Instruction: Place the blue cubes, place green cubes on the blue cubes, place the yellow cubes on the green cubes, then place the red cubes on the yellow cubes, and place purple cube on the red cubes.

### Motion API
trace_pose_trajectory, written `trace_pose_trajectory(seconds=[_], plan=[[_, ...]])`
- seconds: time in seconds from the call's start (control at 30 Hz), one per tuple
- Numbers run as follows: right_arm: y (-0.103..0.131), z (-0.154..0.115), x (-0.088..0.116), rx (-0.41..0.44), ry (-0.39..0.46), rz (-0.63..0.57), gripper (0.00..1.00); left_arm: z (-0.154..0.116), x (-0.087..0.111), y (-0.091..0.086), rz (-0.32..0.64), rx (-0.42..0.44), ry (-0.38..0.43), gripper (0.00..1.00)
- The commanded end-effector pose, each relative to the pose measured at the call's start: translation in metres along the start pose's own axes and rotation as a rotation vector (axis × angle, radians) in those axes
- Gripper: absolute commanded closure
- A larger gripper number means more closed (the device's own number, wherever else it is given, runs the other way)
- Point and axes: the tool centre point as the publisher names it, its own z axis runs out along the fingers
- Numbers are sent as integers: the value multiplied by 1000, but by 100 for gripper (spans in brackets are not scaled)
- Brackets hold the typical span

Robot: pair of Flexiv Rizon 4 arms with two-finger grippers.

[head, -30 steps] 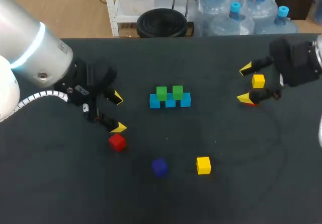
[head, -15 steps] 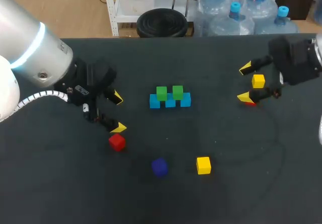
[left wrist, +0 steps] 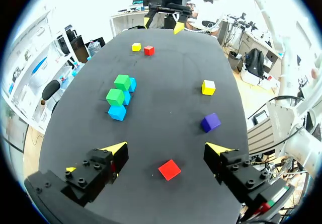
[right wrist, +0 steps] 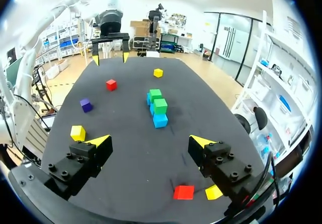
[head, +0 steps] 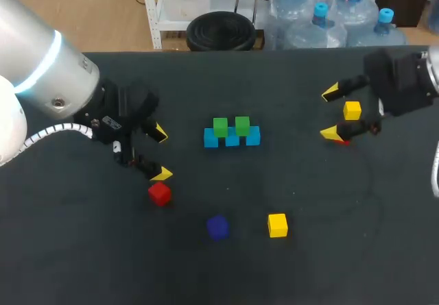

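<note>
Two arms are hanging over a dark table (head: 309, 264), both grippers gaping, nothing held.
Left gripper (head: 161, 153) is hovering wide open just beside a red cube (head: 159, 194). Right gripper (head: 330, 113) is sitting open over a yellow cube (head: 352, 110) and a second red cube (right wrist: 183, 192), gripping neither. Mid-table, two green cubes (head: 220, 127) are resting on a row of three blue cubes (head: 232, 140). Purple cube (head: 217, 227) and a second yellow cube (head: 277, 225) are lying loose, near each other.
</note>
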Motion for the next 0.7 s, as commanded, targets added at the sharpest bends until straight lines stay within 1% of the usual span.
trace_pose_trajectory(seconds=[0.03,0.17,0.3,0.43,0.57,0.7], plan=[[12,-2,0,32,6,2,0,0,1,1,4,3,-5,0],[23,-6,1,39,-8,17,0,0,1,1,4,3,-5,0],[43,-7,2,24,-19,21,0,0,1,1,4,3,-5,0],[64,-5,5,-23,-31,8,0,0,1,1,4,3,-5,0],[88,0,10,-78,-26,-22,0,0,1,1,4,3,-5,0],[112,13,17,-128,-8,-36,0,0,1,1,4,3,-5,0]])
